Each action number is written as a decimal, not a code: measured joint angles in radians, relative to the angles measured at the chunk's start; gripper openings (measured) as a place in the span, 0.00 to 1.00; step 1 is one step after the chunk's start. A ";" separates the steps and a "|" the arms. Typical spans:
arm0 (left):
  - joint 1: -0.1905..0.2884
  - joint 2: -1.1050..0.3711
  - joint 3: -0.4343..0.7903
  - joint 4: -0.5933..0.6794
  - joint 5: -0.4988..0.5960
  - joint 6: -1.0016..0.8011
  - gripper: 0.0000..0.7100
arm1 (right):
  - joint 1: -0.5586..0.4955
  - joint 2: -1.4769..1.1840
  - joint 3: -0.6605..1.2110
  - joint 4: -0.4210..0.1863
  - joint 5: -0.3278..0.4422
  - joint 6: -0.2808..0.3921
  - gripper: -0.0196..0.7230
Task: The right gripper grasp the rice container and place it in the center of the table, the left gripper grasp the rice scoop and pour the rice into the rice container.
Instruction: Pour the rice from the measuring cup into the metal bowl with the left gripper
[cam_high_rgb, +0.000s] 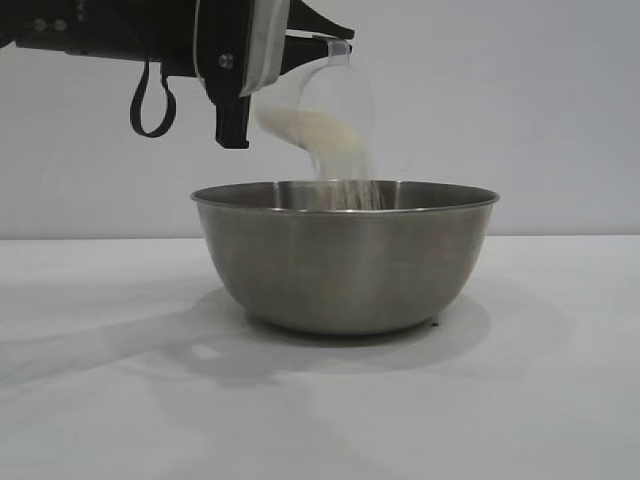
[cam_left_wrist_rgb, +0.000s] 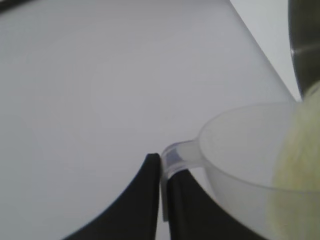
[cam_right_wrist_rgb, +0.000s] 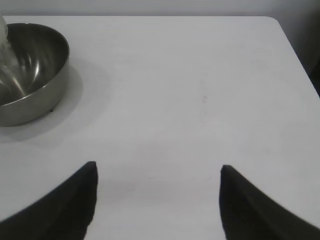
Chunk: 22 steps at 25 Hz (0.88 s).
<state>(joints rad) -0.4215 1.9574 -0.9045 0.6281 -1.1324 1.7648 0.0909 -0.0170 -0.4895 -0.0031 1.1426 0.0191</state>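
Left gripper (cam_left_wrist_rgb: 161, 200), clenched on the rice scoop (cam_high_rgb: 325, 115) handle, tips its mouth over the rice container (cam_high_rgb: 345, 255) rim near mid-table (cam_high_rgb: 560, 400), rice (cam_high_rgb: 350, 170) falling inside; right gripper (cam_right_wrist_rgb: 157, 200) released, well apart.

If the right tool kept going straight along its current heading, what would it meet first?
Probably only the bare table. The right tool hangs open and tilted downward over the empty tabletop; the rice container sits off to one side of its line, though depth is uncertain.
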 joint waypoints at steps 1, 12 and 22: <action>0.000 0.000 0.000 0.002 0.000 0.022 0.00 | 0.000 0.000 0.000 0.000 0.000 0.000 0.62; 0.000 0.000 0.000 0.026 -0.002 0.222 0.00 | 0.000 0.000 0.000 0.000 0.000 0.000 0.62; 0.000 0.000 0.000 0.106 -0.004 0.345 0.00 | 0.000 0.000 0.000 0.000 0.000 0.000 0.62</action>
<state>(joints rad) -0.4215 1.9574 -0.9045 0.7343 -1.1361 2.1098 0.0909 -0.0170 -0.4895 -0.0031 1.1426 0.0191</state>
